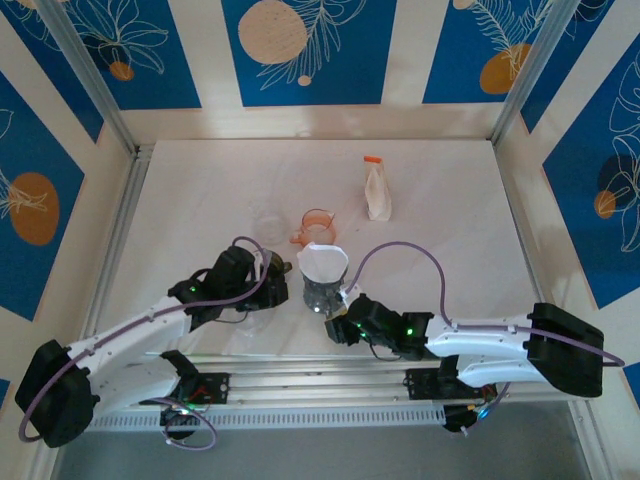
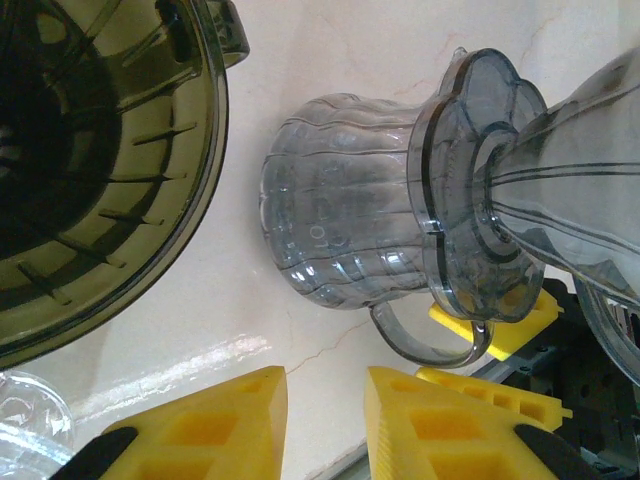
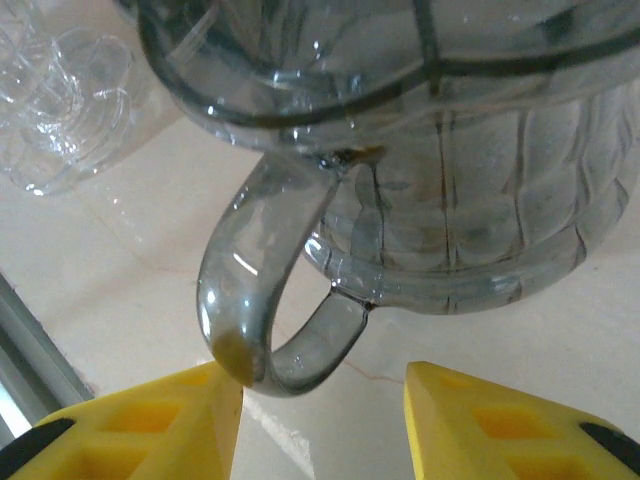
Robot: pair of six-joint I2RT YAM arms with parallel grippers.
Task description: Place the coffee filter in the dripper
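White filter (image 1: 322,262) – in grey dripper (image 2: 455,200)

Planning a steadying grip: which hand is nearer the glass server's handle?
Right. The right hand sits just before the handle; the left hand faces the side of the server, apart.

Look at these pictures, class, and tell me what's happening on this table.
A white coffee filter sits in the grey dripper on top of a ribbed glass server. The right claw is open right by the server's handle. The left claw is open beside the server, holding nothing.
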